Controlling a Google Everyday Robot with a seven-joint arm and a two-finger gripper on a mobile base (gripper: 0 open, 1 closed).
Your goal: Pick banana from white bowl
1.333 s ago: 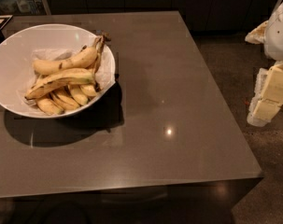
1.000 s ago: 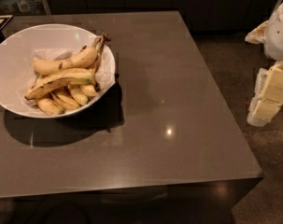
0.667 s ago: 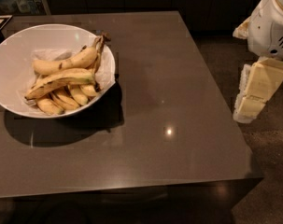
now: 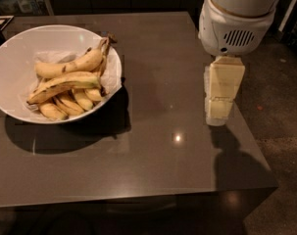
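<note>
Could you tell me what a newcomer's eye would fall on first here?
The wide white bowl at the left of the dark table stands out most, holding yellow bananas with the long bruised banana lying across the top. On the right, the gripper hangs below a bulky white arm over the table's right edge, well apart from the bowl.

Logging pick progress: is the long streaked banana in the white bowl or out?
In: the long brown-streaked yellow banana lies atop other bananas inside the glossy white bowl; the end effector hangs far right, apart.
</note>
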